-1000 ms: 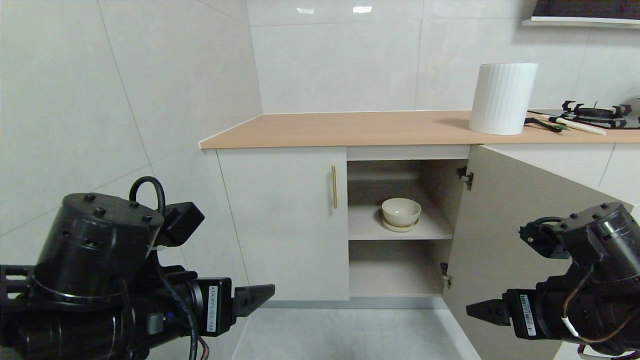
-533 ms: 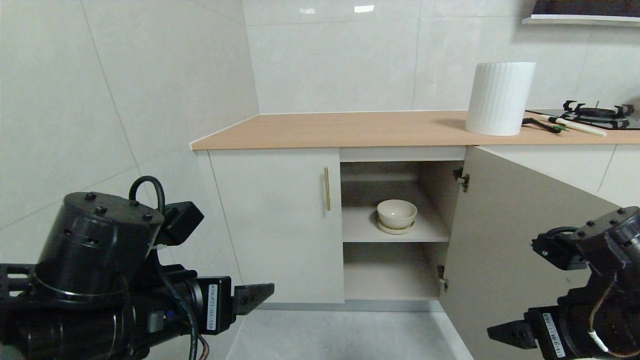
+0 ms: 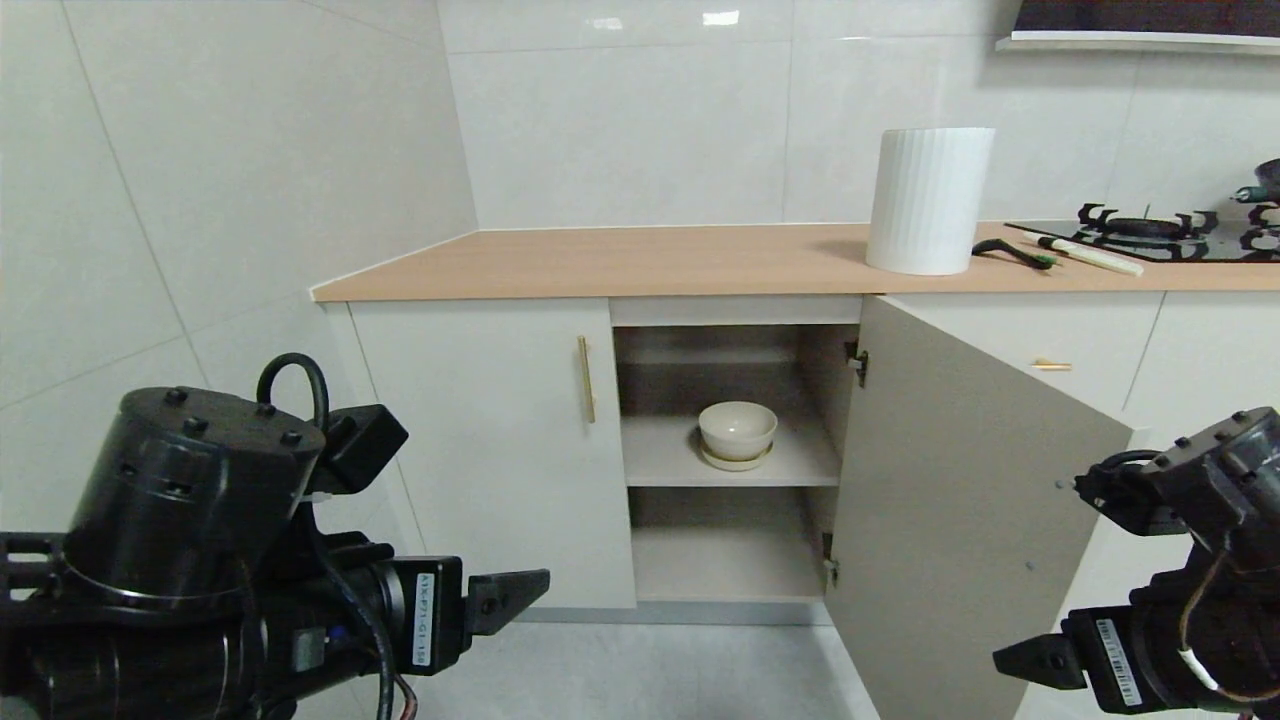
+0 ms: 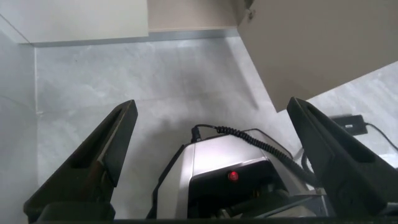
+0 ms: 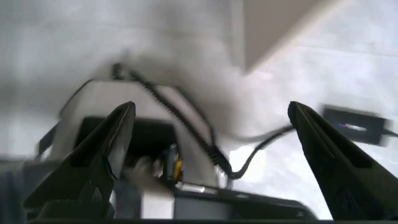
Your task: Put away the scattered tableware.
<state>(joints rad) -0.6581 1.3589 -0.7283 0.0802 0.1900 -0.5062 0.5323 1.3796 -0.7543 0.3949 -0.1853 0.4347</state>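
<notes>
Wood countertop (image 3: 620,262) over open cabinet (image 3: 660,458) (bowl (image 3: 737,430) inside); left gripper (image 4: 211,106), right gripper (image 5: 211,106) wide

Wooden counter (image 3: 640,262) ahead of me, with a tall white ribbed canister (image 3: 929,199) upright on it. Just beside the canister, on my right, a black-handled tool (image 3: 1003,248) and a pale stick-like utensil (image 3: 1090,258) lie flat. Black gas hob (image 3: 1150,226) further right. Grey floor tiles (image 4: 155,81) below.

Right pincer (image 5: 211,107) (jaws apart) above floor (image 5: 124,31)
</notes>
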